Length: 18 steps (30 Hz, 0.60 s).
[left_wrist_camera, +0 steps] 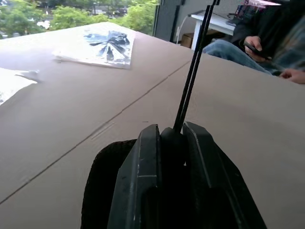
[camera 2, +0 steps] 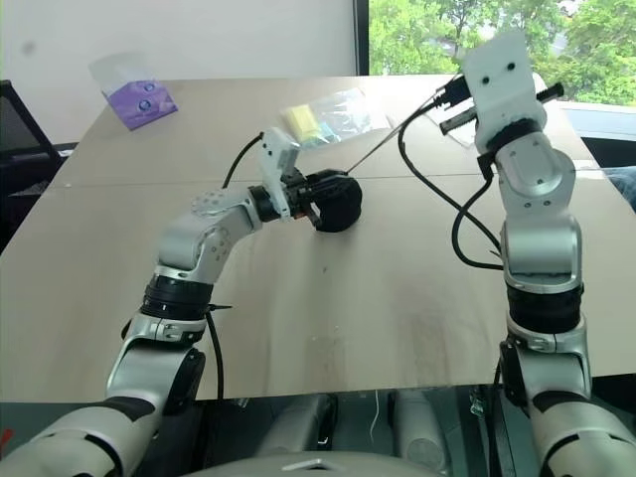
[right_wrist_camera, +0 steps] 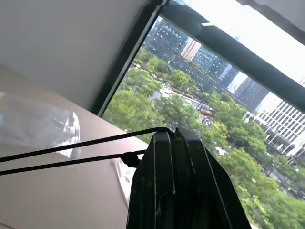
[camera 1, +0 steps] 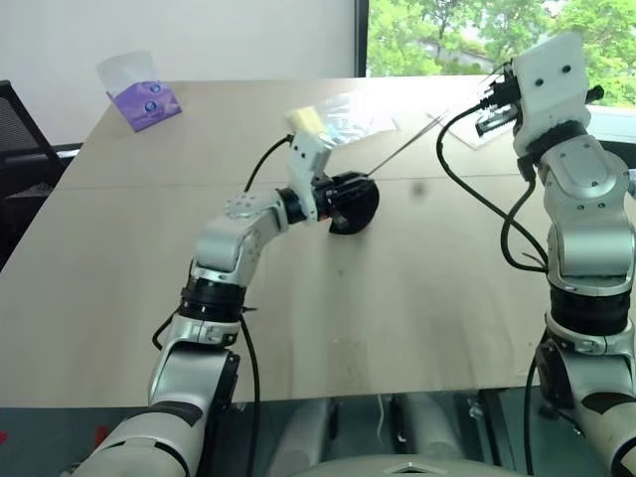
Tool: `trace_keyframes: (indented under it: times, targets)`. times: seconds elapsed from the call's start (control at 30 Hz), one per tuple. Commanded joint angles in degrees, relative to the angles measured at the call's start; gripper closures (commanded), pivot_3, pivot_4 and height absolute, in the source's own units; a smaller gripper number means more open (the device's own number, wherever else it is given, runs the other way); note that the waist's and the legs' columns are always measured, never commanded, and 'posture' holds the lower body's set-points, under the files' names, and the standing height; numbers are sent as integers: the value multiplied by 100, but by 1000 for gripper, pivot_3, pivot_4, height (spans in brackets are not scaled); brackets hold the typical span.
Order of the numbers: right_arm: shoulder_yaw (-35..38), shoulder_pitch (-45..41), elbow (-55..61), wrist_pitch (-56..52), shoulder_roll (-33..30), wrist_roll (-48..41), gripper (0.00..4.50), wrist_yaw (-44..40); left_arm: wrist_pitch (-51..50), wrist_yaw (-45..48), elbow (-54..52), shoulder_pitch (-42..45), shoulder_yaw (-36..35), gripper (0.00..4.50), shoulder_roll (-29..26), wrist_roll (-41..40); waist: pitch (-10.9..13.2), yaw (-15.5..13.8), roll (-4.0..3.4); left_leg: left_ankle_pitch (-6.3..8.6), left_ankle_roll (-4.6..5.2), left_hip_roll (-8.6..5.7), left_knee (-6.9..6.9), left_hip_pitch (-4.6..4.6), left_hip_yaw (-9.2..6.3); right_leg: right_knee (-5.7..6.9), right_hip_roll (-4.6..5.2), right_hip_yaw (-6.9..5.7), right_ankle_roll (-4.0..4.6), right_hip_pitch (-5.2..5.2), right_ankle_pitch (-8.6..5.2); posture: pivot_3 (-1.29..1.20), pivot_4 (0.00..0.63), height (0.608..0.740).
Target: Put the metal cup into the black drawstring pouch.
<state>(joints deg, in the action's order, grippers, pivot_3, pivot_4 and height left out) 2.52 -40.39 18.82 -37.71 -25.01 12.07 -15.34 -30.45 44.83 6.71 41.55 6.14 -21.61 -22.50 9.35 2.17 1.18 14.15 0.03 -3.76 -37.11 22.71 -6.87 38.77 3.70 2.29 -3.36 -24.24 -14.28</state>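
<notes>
My left pincer (left_wrist_camera: pixel 167 157) is clamped on the mouth of the black drawstring pouch (camera 2: pixel 333 202), resting mid-table (camera 1: pixel 397 298). My right pincer (right_wrist_camera: pixel 177 138), raised, pinches the drawstring cord (camera 2: pixel 393 134) taut. The fabric looks soft and light, so the neck is my hold; I can't see the metal cup, presumably inside.

A black drawstring pouch (camera 1: pixel 353 204) with thin black cord (camera 1: pixel 407 147) lies on a pale tan wooden table (camera 1: pixel 397 298). Behind the pouch: a clear bag with yellow contents (camera 1: pixel 333 119). At the table's far left corner beyond the pouch: a purple packet (camera 1: pixel 145 103).
</notes>
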Motion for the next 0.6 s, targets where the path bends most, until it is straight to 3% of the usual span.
trace_keyframes:
  times: [0.03,0.23,0.33,0.4,0.47,0.57,0.6]
  targets:
    - [629,180,201,92,-265,109,4500,286,55,2,260,-260,59,4349,-314,391,0,8,0,0,0,0,-1,0,3,1,0,2,0,0,0,0,150,740]
    - [706,642,277,-18,-337,-1,4500,334,185,-52,601,-286,67,4349,-391,539,1,9,-1,0,1,1,-7,-1,3,6,-1,1,0,1,0,0,150,740]
    - [485,1033,605,-225,-102,-707,4500,-287,5,35,400,-241,-86,4349,-219,167,0,4,-1,0,2,0,-8,-1,4,4,0,2,-1,2,0,0,150,740]
    - [454,1306,814,-466,31,-1038,4500,-463,-289,159,194,-237,-244,3309,-140,-190,0,9,-1,0,2,2,-7,-1,0,4,-1,-1,-1,3,0,0,150,740]
    - [501,1520,998,-606,28,-1256,3878,-605,-440,182,102,-248,-377,2521,-150,-335,0,8,-1,1,2,3,-8,-1,-3,5,-1,-2,-1,4,0,0,150,740]
    - [611,1879,1384,-762,8,-1510,3218,-757,-783,-39,176,-205,-812,1894,-170,-598,0,4,-2,0,3,1,-13,-1,1,6,-1,-1,-2,5,0,0,150,740]
    - [651,2266,1654,-783,-42,-1605,2761,-878,-1071,-11,209,-187,-1113,1408,-263,-893,0,5,-2,1,4,1,-15,-1,-3,6,-1,-3,-2,7,0,0,150,740]
